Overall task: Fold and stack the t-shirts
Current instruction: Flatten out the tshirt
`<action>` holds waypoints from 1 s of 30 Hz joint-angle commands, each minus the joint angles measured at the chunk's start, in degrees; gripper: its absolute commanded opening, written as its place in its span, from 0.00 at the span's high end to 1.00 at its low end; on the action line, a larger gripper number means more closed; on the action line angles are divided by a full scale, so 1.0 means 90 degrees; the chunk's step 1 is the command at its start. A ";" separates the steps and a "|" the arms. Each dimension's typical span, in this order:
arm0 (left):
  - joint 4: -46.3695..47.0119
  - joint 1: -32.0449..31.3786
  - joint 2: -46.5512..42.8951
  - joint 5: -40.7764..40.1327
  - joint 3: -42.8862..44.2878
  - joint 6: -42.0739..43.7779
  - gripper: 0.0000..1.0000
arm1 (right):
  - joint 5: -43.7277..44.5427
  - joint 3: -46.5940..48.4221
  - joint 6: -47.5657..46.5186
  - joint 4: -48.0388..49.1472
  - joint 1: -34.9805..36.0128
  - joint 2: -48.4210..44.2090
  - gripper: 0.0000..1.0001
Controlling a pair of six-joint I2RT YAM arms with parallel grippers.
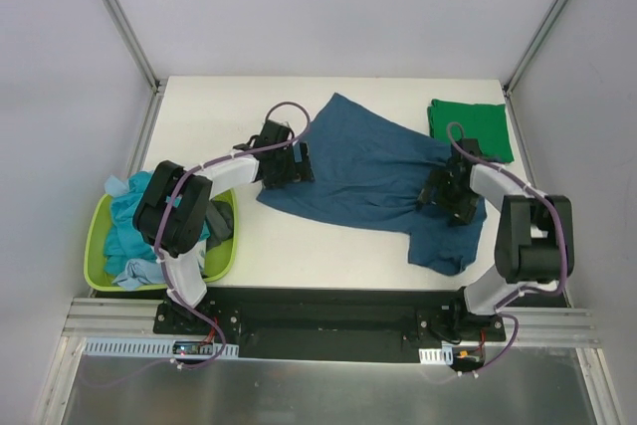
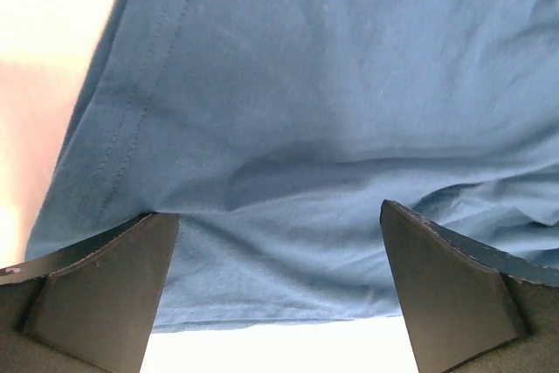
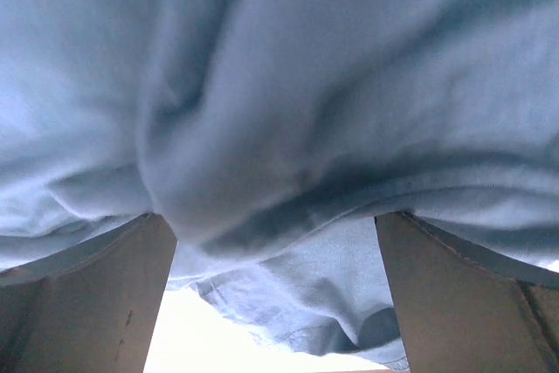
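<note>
Tees: blue tee (image 1: 363,171) spread mid-frame on worktop (image 1: 199,116); green tee (image 1: 476,128) upper right | left tool (image 1: 284,164): wide, at blue tee's left edge | right tool (image 1: 445,193): wide, at its bunched right side

basket (image 1: 221,264) partly behind left arm (image 1: 179,211), blue tee (image 2: 332,85) cropped in wrist views
</note>
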 commanded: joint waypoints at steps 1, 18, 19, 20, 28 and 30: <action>-0.0115 0.0458 0.0505 0.0041 0.0640 0.0274 0.01 | 0.0188 0.1022 -0.0651 0.0584 -0.0154 0.0941 0.04; 0.0139 0.0576 0.0555 0.0773 0.0436 0.0294 0.01 | -0.1130 -0.1162 0.0256 0.0524 0.0607 -0.1782 0.03; 0.0158 0.0576 0.0555 0.0793 0.0417 0.0304 0.01 | -0.1140 -0.1211 0.0315 0.0496 0.0656 -0.1753 0.03; 0.0168 0.0576 0.0555 0.0793 0.0397 0.0304 0.01 | -0.1092 -0.1260 0.0383 0.0428 0.0695 -0.1733 0.03; 0.0188 0.0576 0.0516 0.0442 0.0309 0.0275 0.01 | -0.0477 -0.1641 0.1125 -0.0987 0.0735 -0.2854 0.03; 0.0178 0.0576 0.0555 0.0344 0.0319 0.0275 0.01 | -0.0301 -0.1729 0.1320 -0.1466 0.0725 -0.3361 0.04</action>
